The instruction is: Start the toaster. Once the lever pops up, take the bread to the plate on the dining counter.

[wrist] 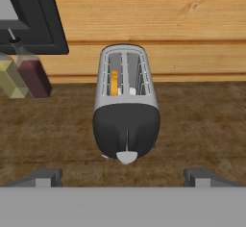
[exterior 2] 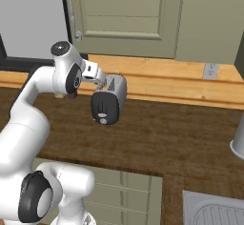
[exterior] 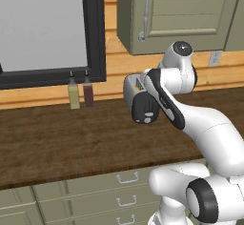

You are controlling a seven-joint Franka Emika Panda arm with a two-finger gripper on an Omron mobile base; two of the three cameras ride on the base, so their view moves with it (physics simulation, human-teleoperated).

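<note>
Dark brown wood counter [wrist: 202,125] runs under a wall of pale wood planks, and your small rounded silver-grey toaster [wrist: 126,107] stands on it, near that wall. Its black end panel faces your hand.

Your two-finger gripper [wrist: 122,177] hangs just in front of the toaster with its jaws spread wide, holding nothing. In the hand view the two dark tips sit far apart, one to each side of the toaster's black end.

A slice of bread [wrist: 114,82] shows as an orange strip in the left slot. The small lever is the pale tab at the bottom of the thin slot down the middle of the black panel.

Watch out here. The lever is tiny and the jaws are wide, so you could miss it and push the black panel instead. I think that would slide the toaster back toward the wall, or tip it.

Two bottles, one yellow-green [wrist: 10,79] and one dark red [wrist: 33,77], stand to the left of the toaster. Swing wide and you could knock them over.

Whether the lever has been pressed yet, I cannot tell.
</note>
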